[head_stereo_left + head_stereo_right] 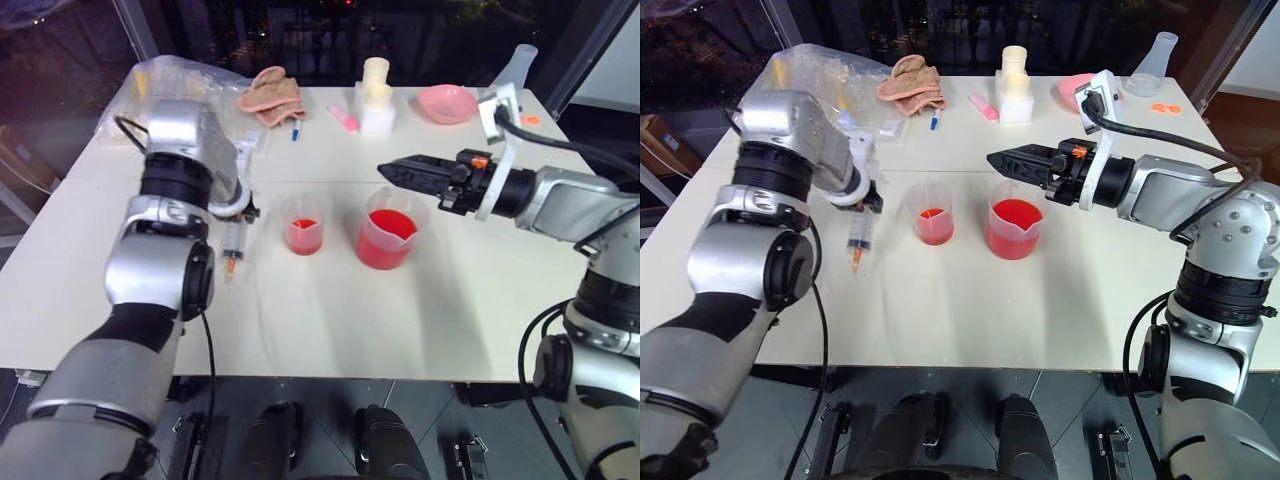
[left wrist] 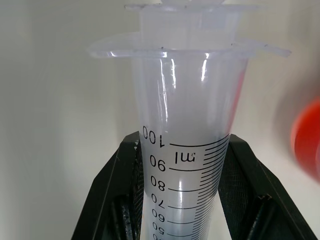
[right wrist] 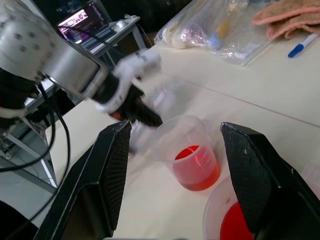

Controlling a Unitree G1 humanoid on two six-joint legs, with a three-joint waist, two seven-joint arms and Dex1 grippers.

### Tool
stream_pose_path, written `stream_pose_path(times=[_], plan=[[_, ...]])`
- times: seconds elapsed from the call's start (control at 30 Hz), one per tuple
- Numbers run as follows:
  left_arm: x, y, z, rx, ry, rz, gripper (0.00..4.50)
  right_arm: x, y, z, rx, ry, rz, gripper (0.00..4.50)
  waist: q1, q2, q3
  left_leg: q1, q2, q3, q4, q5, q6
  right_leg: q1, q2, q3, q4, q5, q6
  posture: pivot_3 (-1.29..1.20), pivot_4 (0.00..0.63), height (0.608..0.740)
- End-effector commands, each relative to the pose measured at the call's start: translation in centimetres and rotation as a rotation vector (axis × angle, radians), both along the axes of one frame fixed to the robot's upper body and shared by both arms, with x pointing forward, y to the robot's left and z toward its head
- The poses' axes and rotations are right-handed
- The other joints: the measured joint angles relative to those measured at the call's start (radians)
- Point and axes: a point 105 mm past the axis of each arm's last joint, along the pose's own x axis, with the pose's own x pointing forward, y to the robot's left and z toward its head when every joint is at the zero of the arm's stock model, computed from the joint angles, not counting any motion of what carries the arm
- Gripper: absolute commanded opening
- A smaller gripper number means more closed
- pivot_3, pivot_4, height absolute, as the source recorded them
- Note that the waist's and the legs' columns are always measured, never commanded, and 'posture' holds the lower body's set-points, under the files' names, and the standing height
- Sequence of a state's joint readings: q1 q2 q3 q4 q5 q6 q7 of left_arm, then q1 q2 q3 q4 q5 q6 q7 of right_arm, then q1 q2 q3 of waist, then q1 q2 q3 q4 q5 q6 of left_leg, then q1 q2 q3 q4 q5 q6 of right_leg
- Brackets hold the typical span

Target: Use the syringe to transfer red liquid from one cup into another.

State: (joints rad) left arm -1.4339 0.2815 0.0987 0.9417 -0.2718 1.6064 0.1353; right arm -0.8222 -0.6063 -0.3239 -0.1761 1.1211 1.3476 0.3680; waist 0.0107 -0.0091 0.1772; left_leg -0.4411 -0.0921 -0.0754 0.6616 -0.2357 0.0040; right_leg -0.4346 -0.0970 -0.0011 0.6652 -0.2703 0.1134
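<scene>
Between the two black fingers of the left gripper (image 2: 182, 200), the syringe (image 1: 859, 237) is clamped by its barrel near the top graduations, flange end uppermost in the left wrist view. From the head views it is held at a slant, orange tip toward the near edge, just above the table (image 1: 970, 310) and beside the smaller cup (image 1: 931, 216) — not over either vessel. Its barrel looks empty, so the step in hand is judged to be the set-down: laying the syringe on the table beside the cups.

The large beaker (image 1: 1016, 225) stands just to the right of the smaller cup and holds the greater share of the red liquid (image 1: 1017, 214); the smaller cup has a shallow red pool at its bottom. The right gripper (image 1: 1006, 162) hovers level above the beaker's far rim, fingers spread and holding nothing.

To do the step well:
- Keep the syringe clear of the smaller cup while lowering it — the two are close together.
- Bring the barrel flat and lower it onto the table before any release.
- Lift the left gripper away only once the barrel is steady; a sideways pull could tip the smaller cup.
</scene>
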Motion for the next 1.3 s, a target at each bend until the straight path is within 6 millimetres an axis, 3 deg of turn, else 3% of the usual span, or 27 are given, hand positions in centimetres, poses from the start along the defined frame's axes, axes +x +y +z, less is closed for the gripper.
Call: stream_pose_path(times=[0.03, 0.3, 0.37, 0.43, 0.63, 0.7, 0.8, 0.9, 0.97, 1.03, 1.17, 1.3], plan=[[-0.2, -0.2, 0.8, -0.001, 0.024, 0.03, 1.52, -0.7, 0.1, 1.2, 0.018, -0.064, 0.006, 2.94, -0.001, 0.0, 0.0, -0.001, 0.0, 0.0, 0.0, 0.0, 0.0, -0.001, 0.0, 0.0, 0.0, 0.0, 0.0, 0.0, 0.15, 0.74], [-0.5, 0.3, -0.3, 0.036, 0.063, 0.075, 1.52, -0.7, 0.1, 1.2, 0.022, -0.069, -0.004, 2.94, 0.0, 0.0, 0.0, -0.002, 0.0, 0.0, 0.0, 0.0, -0.001, -0.003, 0.0, 0.0, 0.001, 0.0, 0.0, 0.0, 0.15, 0.74], [-0.5, 0.6, -0.4, 0.048, 0.06, 0.088, 2.49, -0.7, 0.1, 1.1, 0.022, -0.067, -0.007, 2.99, 0.0, 0.0, 0.0, -0.002, 0.0, 0.0, 0.0, 0.0, -0.001, -0.003, 0.0, 0.0, 0.001, 0.0, 0.0, 0.0, 0.15, 0.74], [-0.4, 0.9, -0.3, 0.056, 0.046, 0.098, 3.11, -0.7, 0.1, 1.1, 0.021, -0.067, -0.009, 2.99, 0.0, 0.0, 0.0, -0.002, 0.0, 0.0, 0.0, 0.0, -0.001, -0.003, 0.0, 0.0, 0.001, 0.0, 0.001, 0.0, 0.15, 0.74], [0.4, 0.2, 1.2, -0.058, -0.058, 0.116, 4.48, -0.7, 0.1, 1.1, 0.022, -0.069, -0.008, 2.99, 0.0, 0.0, 0.0, -0.002, 0.0, 0.0, 0.0, 0.001, -0.001, -0.003, 0.0, 0.0, 0.001, 0.001, 0.001, 0.0, 0.15, 0.74], [0.7, 0.4, 2.0, -0.113, -0.117, 0.142, 4.48, -0.7, 0.1, 1.1, 0.022, -0.07, -0.008, 2.99, -0.001, 0.0, 0.0, -0.002, 0.0, 0.0, 0.0, 0.001, -0.001, -0.003, 0.0, 0.0, 0.001, 0.001, 0.001, 0.0, 0.15, 0.74], [1.3, 0.8, 5.4, -0.149, -0.351, 0.136, 4.48, -0.8, 0.1, 1.1, 0.021, -0.074, -0.005, 2.99, -0.004, 0.0, 0.0, -0.002, 0.0, 0.001, 0.0, 0.001, -0.001, -0.003, 0.0, 0.001, 0.002, 0.001, 0.0, 0.0, 0.15, 0.74], [1.6, 0.8, 10.8, -0.216, -0.735, 0.067, 4.48, -1.0, 0.4, 1.0, 0.01, -0.083, 0.008, 2.99, -0.003, 0.0, 0.0, -0.003, 0.0, 0.001, 0.0, 0.001, -0.002, -0.003, 0.0, 0.001, 0.002, 0.001, 0.0, 0.0, 0.15, 0.74], [1.1, 1.5, 12.7, -0.272, -0.897, 0.045, 4.48, -1.2, 0.4, 0.8, -0.002, -0.083, 0.015, 2.99, -0.001, 0.0, 0.0, -0.003, 0.001, 0.001, 0.0, 0.001, -0.002, -0.003, 0.0, 0.001, 0.001, 0.001, 0.0, 0.0, 0.15, 0.74], [0.5, 2.4, 12.2, -0.335, -0.936, 0.051, 4.48, -1.3, 0.5, 0.8, -0.015, -0.083, 0.026, 2.99, -0.001, 0.001, -0.001, -0.002, 0.0, 0.001, 0.0, 0.001, -0.002, -0.003, 0.0, 0.001, 0.001, 0.001, 0.0, 0.0, 0.15, 0.74], [-0.5, 4.7, 9.8, -0.148, -0.938, 0.02, 4.48, -2.0, 0.4, 0.6, -0.071, -0.082, 0.066, 2.99, -0.004, 0.003, -0.002, 0.0, 0.0, 0.001, 0.0, 0.001, -0.002, -0.001, 0.0, 0.001, 0.001, 0.001, 0.0, 0.0, 0.15, 0.74], [-2.1, 4.6, 11.6, -0.031, -1.132, -0.152, 4.48, -3.5, -0.1, -0.1, -0.18, -0.111, 0.136, 2.99, 0.001, 0.001, -0.001, -0.001, 0.001, 0.001, 0.001, 0.001, -0.002, -0.001, 0.001, 0.001, 0.001, 0.001, 0.0, 0.0, 0.15, 0.74]])
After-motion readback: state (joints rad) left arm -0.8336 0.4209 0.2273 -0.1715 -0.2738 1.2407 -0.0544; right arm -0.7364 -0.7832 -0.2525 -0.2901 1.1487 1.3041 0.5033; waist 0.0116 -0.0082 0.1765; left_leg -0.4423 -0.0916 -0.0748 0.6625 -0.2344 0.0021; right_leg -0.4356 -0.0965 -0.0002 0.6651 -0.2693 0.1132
